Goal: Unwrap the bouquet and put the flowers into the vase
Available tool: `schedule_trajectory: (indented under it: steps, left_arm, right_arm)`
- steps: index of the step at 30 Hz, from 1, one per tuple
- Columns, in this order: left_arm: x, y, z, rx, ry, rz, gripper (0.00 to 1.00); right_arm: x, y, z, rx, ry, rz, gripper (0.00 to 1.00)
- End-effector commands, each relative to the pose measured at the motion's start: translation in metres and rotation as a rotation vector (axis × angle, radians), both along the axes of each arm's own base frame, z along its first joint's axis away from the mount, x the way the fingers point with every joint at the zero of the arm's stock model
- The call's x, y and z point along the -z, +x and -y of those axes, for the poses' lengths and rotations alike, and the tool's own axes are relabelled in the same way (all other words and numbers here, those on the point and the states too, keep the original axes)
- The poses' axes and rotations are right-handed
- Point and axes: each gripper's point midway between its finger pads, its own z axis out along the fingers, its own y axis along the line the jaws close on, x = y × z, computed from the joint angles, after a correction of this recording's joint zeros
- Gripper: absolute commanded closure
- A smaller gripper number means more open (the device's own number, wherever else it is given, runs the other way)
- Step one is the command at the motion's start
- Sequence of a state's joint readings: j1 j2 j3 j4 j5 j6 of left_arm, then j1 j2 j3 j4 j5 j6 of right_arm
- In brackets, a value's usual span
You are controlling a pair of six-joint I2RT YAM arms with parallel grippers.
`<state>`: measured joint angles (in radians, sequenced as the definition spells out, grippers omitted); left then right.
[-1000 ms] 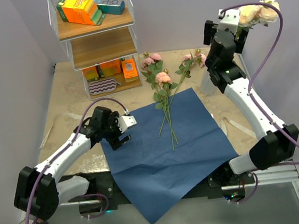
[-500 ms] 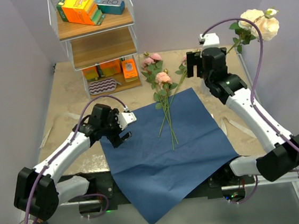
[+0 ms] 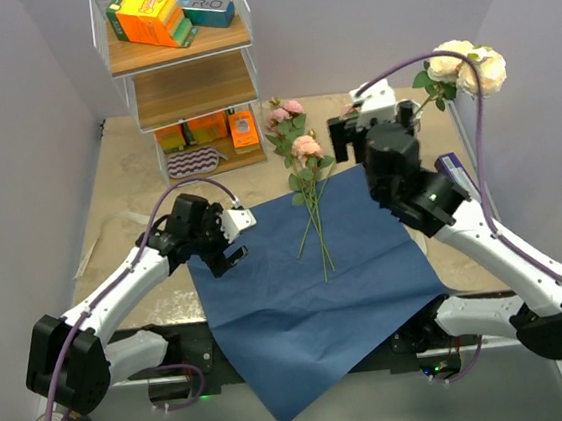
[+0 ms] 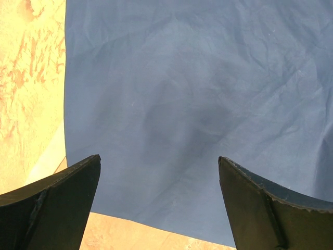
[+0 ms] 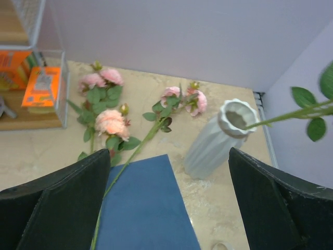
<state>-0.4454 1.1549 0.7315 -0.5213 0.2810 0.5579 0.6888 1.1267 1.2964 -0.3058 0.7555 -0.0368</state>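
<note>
Flowers (image 3: pixel 305 148) lie on the table (image 3: pixel 130 206) just past our right claw (image 5: pixel 169 156). That claw is wide open with nothing in it. We look out between its two fingers and count five blooms lying down. Two pink ones are by the shelf (image 3: pixel 183 90), one peach one is below them, and two more pink ones are on a sprig near the vase (image 5: pixel 213 140). Their long stems reach onto the blue paper (image 3: pixel 311 308). The white vase stands on the table just right of that sprig, near the back right corner and close to the wall. One green stem (image 5: pixel 281 117) already sticks out of it, leaning right. From above we count two cream blooms (image 3: pixel 467 65) at its top. Bare table lies between the vase and the paper's far corner.

Our left claw (image 4: pixel 158 159) is wide open too and holds nothing. It hangs over the left edge of the paper, and bare table shows just left of that edge. The paper is one sheet, spread out flat. Its near corner hangs past the table's front edge.
</note>
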Motion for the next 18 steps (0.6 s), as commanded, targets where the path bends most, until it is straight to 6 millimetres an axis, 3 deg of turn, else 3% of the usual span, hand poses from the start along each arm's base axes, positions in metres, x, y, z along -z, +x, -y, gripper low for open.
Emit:
schedule_trajectory:
  steps: [1,5,9,12,13,16,18]
  left_arm:
    - [-0.019,0.010,0.005,-0.030,-0.040,0.031,0.00]
    - [-0.020,0.014,0.005,-0.046,-0.036,0.030,0.00]
    - [-0.016,0.016,0.003,-0.064,-0.031,0.036,0.00]
    - [-0.011,0.018,0.003,-0.077,-0.035,0.038,0.00]
    - [-0.008,0.017,0.003,-0.080,-0.033,0.028,0.00]
    - [-0.003,0.016,0.003,-0.079,-0.030,0.012,0.00]
    - [-0.001,0.014,0.003,-0.067,-0.030,0.011,0.00]
  right_arm:
    - [0.003,-0.011,-0.040,-0.014,-0.190,-0.007,0.01]
    - [0.011,-0.011,-0.078,-0.082,-0.221,-0.034,0.01]
    - [0.043,-0.007,-0.124,-0.173,-0.242,-0.120,0.01]
    - [0.102,0.001,-0.160,-0.260,-0.233,-0.261,0.01]
    - [0.132,0.006,-0.168,-0.265,-0.258,-0.323,0.01]
    - [0.200,0.015,-0.175,-0.282,-0.225,-0.488,0.05]
    - [0.235,0.024,-0.165,-0.252,-0.184,-0.551,0.11]
